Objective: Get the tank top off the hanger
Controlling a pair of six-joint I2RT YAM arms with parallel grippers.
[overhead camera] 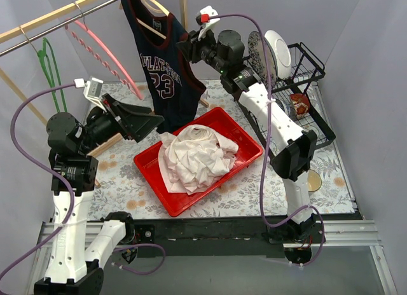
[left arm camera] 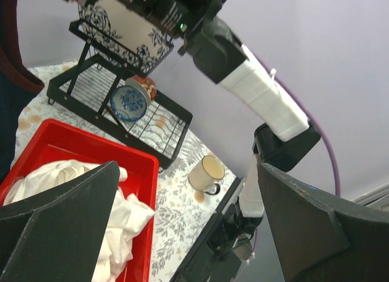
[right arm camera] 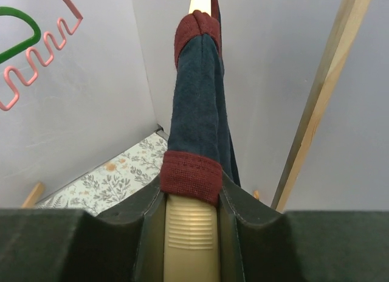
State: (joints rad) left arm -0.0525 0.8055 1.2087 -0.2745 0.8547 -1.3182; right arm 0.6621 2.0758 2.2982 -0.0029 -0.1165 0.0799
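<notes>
Upper centre of the overhead view: the tank top [overhead camera: 162,72] hangs from the rail [overhead camera: 54,14] on its hanger [right arm camera: 190,239], navy with maroon trim, its hem down near the far edge of the red tray [overhead camera: 245,156]; it is not off yet.

The right gripper [overhead camera: 189,48] is up at the hanger's shoulder, and its own wrist camera shows why; the fingers press in on either side of the ribbed cream tip, clamped on it just below the maroon edge of the strap. My read is that it pins the hanger steady so the strap can be slid off the end.

Left of centre in the overhead, the left gripper [overhead camera: 151,123] hovers with jaws wide apart and nothing between them, close beside the lower part of the shirt; that looks a sensible spot for taking the cloth and pulling it down and away.

Now what the views trade. The overhead cannot say whether the right fingers really bite; the right wrist view settles that, and shows the strap bunched narrow along the hanger arm. The left wrist view catches only a sliver of shirt at its left edge; instead it shows the white cloth [left arm camera: 134,215] heaped in the tray, the dish rack [left arm camera: 176,121] at upper left, and a mug [left arm camera: 206,172] near the centre.
</notes>
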